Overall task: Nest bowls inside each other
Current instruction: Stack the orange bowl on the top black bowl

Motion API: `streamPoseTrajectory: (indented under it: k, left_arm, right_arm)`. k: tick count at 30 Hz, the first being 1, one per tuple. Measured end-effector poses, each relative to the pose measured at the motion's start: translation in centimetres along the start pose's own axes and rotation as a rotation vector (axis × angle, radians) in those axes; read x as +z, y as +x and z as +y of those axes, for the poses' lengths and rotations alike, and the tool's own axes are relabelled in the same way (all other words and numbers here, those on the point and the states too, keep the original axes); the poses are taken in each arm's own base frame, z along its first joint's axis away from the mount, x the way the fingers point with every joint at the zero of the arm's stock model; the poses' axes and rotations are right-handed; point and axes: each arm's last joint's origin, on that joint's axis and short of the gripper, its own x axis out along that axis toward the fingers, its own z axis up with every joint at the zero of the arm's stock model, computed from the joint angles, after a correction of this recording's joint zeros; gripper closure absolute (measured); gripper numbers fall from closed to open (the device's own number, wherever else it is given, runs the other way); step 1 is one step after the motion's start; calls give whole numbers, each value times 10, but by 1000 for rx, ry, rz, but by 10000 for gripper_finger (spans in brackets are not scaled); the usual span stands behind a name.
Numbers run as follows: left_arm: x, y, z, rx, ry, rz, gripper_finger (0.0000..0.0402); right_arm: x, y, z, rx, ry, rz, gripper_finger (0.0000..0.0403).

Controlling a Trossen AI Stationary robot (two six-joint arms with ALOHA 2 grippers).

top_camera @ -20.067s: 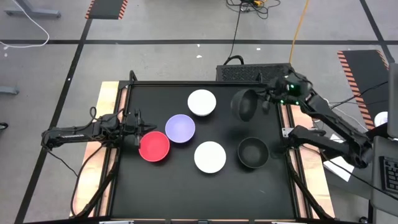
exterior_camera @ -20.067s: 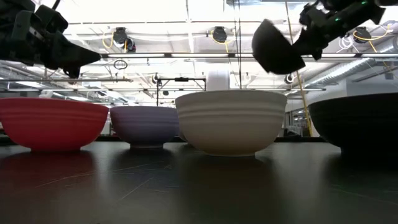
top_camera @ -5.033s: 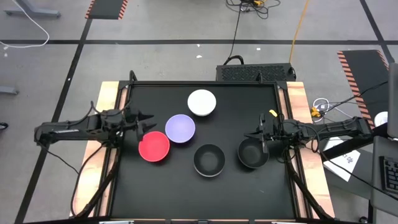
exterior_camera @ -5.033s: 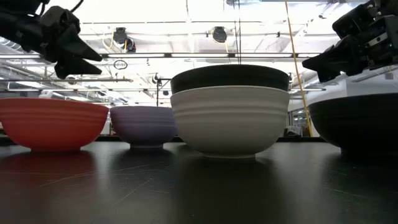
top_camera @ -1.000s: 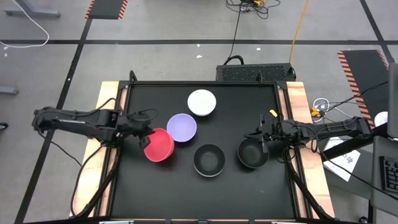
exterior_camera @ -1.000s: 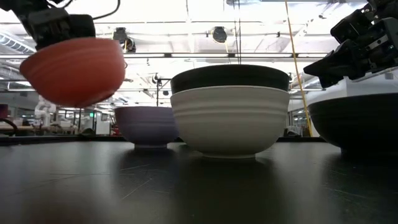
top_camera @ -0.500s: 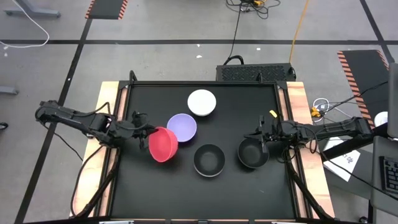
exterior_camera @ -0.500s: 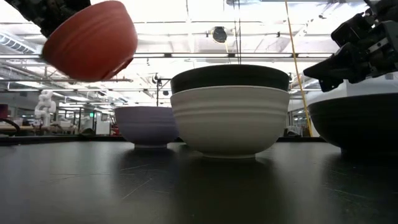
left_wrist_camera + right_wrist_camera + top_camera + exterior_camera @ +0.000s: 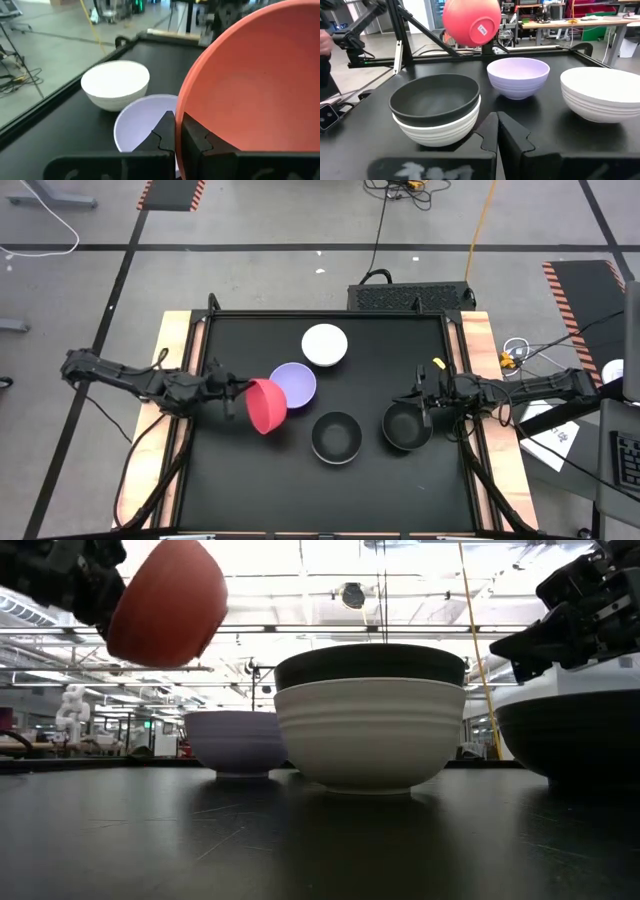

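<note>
My left gripper [image 9: 238, 393] is shut on the red bowl [image 9: 266, 407], which is up in the air just left of the lavender bowl [image 9: 295, 383]. A white bowl [image 9: 325, 345] stands toward the far edge. A black bowl sits nested in the other white bowl [image 9: 336, 438] toward the near edge. A second black bowl [image 9: 405, 428] stands alone at the right. My right gripper [image 9: 424, 402] waits shut above that bowl's far-right rim, touching nothing. My left gripper pinches the red bowl's rim [image 9: 181, 115], one finger [image 9: 165, 132] outside the wall and the other inside. The fingers come level from the table's left. The bowl is lifted clear and tipped on its side, its base [image 9: 481, 29] turned toward the right arm.
The lavender bowl, both white bowls and the lone black bowl stand on their bases on the black table top [image 9: 250, 480], which has raised rails and wooden strips along its left and right sides. Bare table lies along the near edge and in the far-left corner. A black box [image 9: 405, 297] sits beyond the far edge.
My left gripper has carried the red bowl upward and toward the table's right, closer to the lavender bowl. Meanwhile the gripper has turned, so the bowl has tipped from nearly upright onto its side. The right arm has kept still.
</note>
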Motion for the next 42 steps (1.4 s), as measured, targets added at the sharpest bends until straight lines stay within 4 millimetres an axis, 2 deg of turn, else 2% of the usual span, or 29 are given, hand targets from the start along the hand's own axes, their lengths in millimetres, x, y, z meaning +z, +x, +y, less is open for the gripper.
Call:
streamPoseTrajectory:
  k: [5,11,16,25,31,38,42]
  left_arm:
    - [-8,-9,8,-31,-20,-60,396]
    - [-3,-13,7,-110,-11,-194,397]
    - [-1,-6,1,-247,-7,-284,397]
    - [7,24,-8,-325,16,-284,397]
    - [32,51,-10,-335,24,-185,397]
    - [74,90,-6,-333,25,-4,397]
    - [95,113,-6,-388,10,80,397]
  right_arm:
    - [0,0,0,0,-1,0,403]
    - [0,0,0,0,-5,0,403]
    - [0,0,0,0,-7,0,403]
    - [0,0,0,0,0,-1,403]
    - [0,0,0,0,2,-1,403]
    - [0,0,0,0,4,0,403]
    - [0,0,0,0,1,0,403]
